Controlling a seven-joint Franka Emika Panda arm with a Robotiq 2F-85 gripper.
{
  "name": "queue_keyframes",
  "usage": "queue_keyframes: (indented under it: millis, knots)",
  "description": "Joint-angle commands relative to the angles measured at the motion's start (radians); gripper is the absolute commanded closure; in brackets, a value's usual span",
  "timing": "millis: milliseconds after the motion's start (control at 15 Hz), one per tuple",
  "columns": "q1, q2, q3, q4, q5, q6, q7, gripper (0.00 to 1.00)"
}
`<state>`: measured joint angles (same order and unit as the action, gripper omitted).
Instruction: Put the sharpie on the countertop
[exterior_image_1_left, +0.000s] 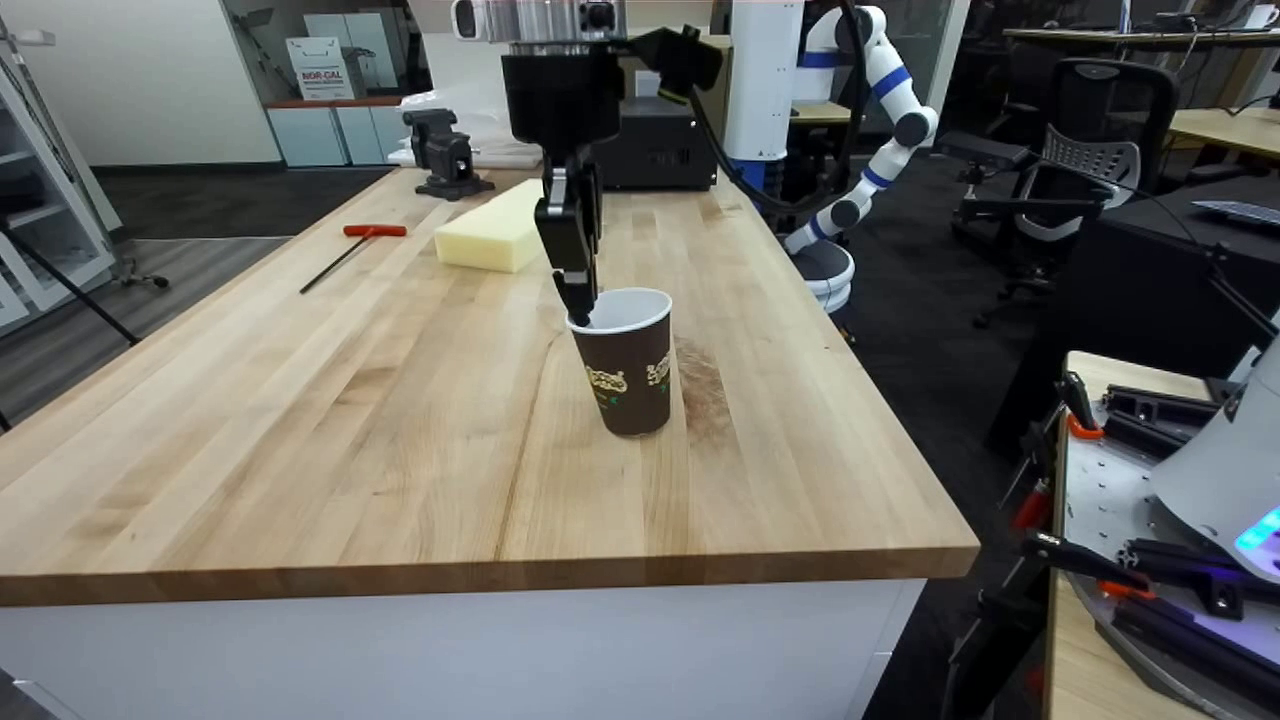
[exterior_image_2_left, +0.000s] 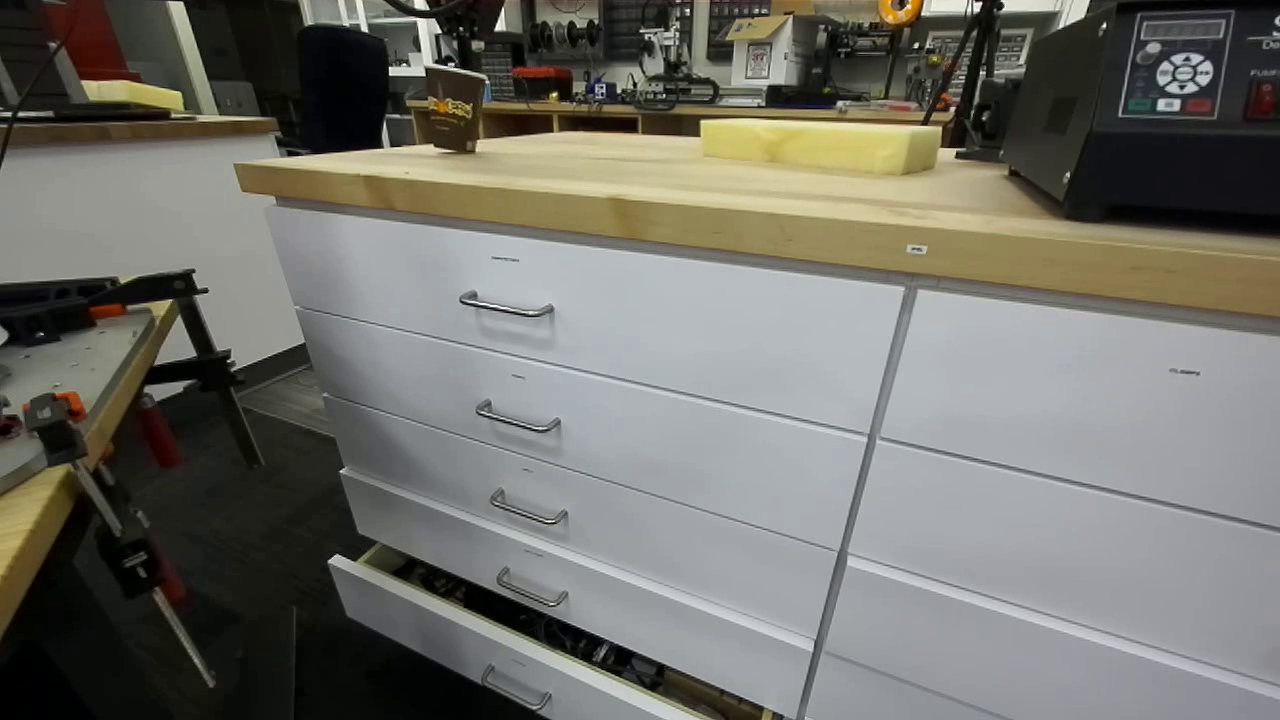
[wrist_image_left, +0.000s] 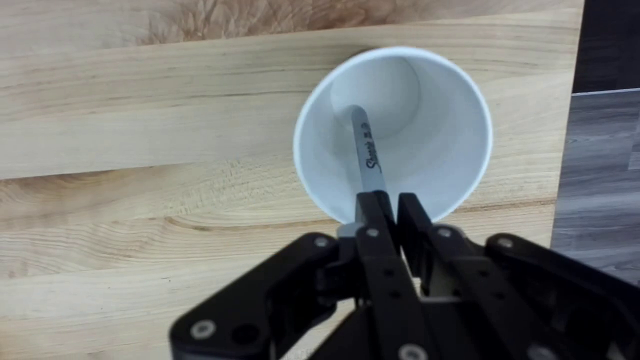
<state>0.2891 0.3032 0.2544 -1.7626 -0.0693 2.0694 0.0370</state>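
Sharpie (wrist_image_left: 367, 150) leans inside the paper cup (exterior_image_1_left: 630, 385) on the countertop (exterior_image_1_left: 380, 450), gripper (wrist_image_left: 391, 201) fingers close together by its upper end (tbh can't tell if they're pinching).

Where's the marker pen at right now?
In the wrist view, the marker pen slants inside the paper cup, left of the cup's middle, with its upper end at the claw. The cup stands on the wooden countertop.

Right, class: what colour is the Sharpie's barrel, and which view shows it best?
The Sharpie's barrel is grey with dark lettering, clearest in the wrist view.
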Motion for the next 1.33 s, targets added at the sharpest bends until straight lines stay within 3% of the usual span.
queue_keyframes:
  millis: [0,400,933,1267]
  knots:
    - [0.012,0.013,-0.009,0.026,-0.017,-0.018,-0.007,0.96]
    - [0.012,0.004,-0.011,0.031,-0.021,-0.034,-0.007,0.96]
    - [0.016,-0.011,0.0,0.1,-0.009,-0.216,-0.025,0.96]
    - [0.02,-0.02,0.002,0.152,-0.003,-0.251,-0.046,0.96]
